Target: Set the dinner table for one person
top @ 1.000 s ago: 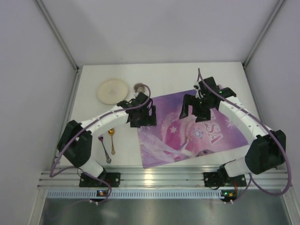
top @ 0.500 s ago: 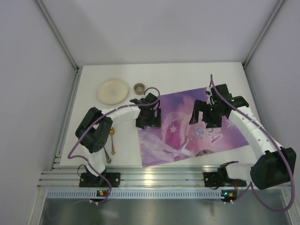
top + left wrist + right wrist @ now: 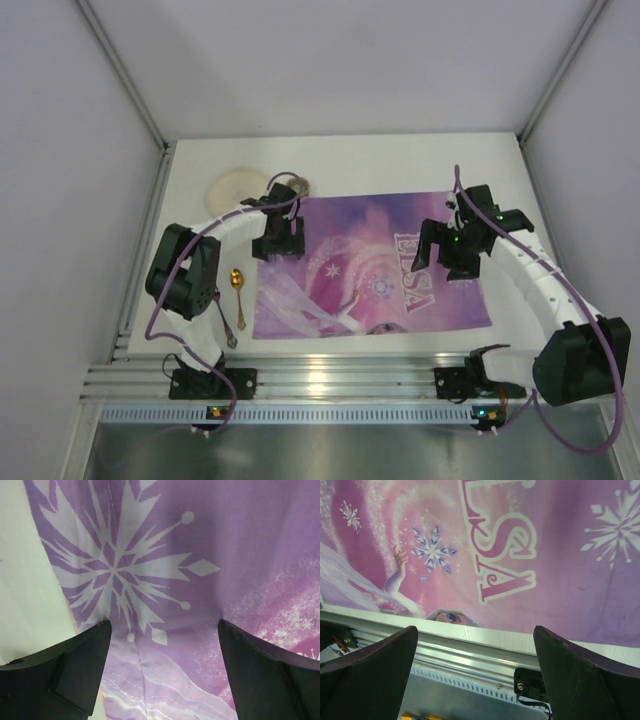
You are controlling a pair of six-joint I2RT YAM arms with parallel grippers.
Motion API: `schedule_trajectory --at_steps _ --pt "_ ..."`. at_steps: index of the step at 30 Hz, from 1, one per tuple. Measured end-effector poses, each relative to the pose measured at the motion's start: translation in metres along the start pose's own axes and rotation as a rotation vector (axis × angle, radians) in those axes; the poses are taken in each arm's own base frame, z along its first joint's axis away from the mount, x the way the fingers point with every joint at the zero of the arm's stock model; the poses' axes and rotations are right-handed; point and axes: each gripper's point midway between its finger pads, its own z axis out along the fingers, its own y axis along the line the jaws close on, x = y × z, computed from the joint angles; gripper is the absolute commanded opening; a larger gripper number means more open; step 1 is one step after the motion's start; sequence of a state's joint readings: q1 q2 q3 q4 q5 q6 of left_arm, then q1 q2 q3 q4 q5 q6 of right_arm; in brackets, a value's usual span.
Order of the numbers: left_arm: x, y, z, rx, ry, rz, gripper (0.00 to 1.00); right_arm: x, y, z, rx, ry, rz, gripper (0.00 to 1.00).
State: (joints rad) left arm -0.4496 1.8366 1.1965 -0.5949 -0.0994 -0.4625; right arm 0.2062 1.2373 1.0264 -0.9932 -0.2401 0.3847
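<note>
The dinner table (image 3: 400,160) is a plain white top. A purple "ELSA" placemat (image 3: 370,265) lies flat on it, square to the near edge. My left gripper (image 3: 278,240) is open and empty over the mat's far left corner. In the left wrist view (image 3: 164,630) the snowflake print (image 3: 120,570) lies between its fingers and bare table (image 3: 20,580) shows to the left. My right gripper (image 3: 455,250) is open and empty above the mat's right part. The right wrist view (image 3: 475,630) looks down on the "ELSA" lettering (image 3: 500,555) and the mat's near edge.
A cream plate (image 3: 232,187) sits at the back left, partly behind the left arm. A small cup (image 3: 301,185) peeks out beside it. A gold spoon (image 3: 238,285) and a second utensil (image 3: 229,335) lie left of the mat. An aluminium rail (image 3: 340,375) runs along the near edge.
The placemat has turned from skewed to square and slid left. My left gripper moved left and back with its corner. My right gripper shifted slightly right and nearer.
</note>
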Motion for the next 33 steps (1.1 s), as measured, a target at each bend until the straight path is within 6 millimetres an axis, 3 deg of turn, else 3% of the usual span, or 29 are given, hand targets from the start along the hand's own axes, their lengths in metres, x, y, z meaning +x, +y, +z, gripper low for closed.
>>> schedule_trajectory --at_steps 6,10,13,19,22,25,27,33 --pt "0.002 0.023 -0.003 -0.046 0.03 -0.014 0.93 -0.001 -0.001 0.0 0.002 -0.002 0.006 1.0" --pt "-0.004 0.024 -0.024 -0.055 0.025 -0.012 0.95 -0.002 -0.002 0.0 0.003 -0.003 0.007 1.0" --pt "-0.037 0.016 -0.049 -0.034 -0.054 -0.023 0.97 -0.002 -0.002 0.001 0.005 -0.002 0.01 1.0" --pt "-0.125 0.005 -0.104 0.033 -0.281 -0.088 0.98 -0.003 -0.004 0.001 0.01 -0.003 0.015 1.0" --pt "-0.158 0.011 -0.114 0.051 -0.347 -0.138 0.98 -0.003 -0.006 0.001 0.017 -0.004 0.019 1.0" --pt "-0.186 0.014 -0.102 0.065 -0.364 -0.181 0.95 -0.003 -0.008 0.001 0.024 -0.006 0.024 1.0" --pt "-0.198 0.014 -0.082 0.074 -0.353 -0.202 0.94 -0.004 -0.01 0.0 0.031 -0.013 0.026 1.0" --pt "-0.194 0.013 -0.015 0.082 -0.237 -0.218 0.91 0.002 -0.018 -0.005 0.055 -0.024 0.038 1.0"
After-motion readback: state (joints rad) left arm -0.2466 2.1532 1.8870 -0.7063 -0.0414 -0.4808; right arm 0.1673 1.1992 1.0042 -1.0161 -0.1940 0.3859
